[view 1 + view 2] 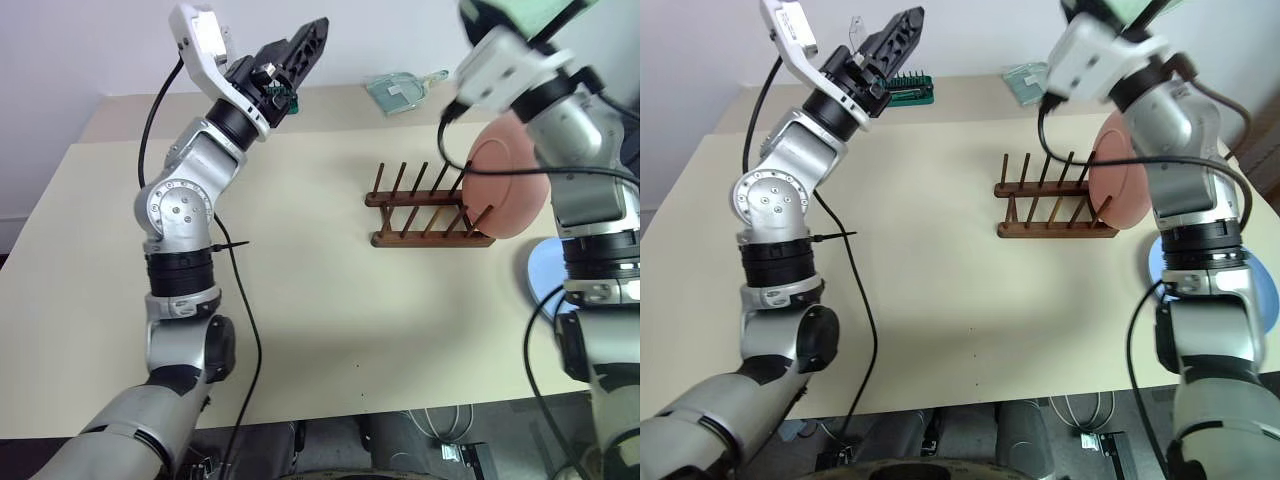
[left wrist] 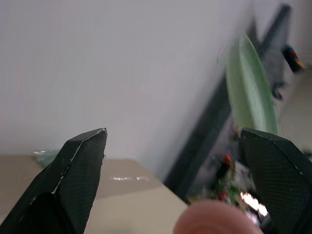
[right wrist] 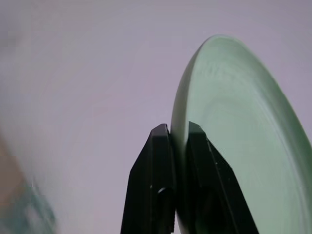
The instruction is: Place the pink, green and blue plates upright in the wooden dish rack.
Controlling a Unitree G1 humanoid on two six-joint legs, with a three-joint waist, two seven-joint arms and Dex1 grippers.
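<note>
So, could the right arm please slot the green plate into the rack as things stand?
Probably yes: the right gripper pinches the green plate, and the rack has free slots left of the upright pink plate. The left gripper is open and well clear.

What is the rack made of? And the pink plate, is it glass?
The dish rack looks like dark reddish-brown wood, with thin round pegs. The pink plate isn't see-through and has a dull matte surface, so it's probably plastic or ceramic, not glass.
</note>
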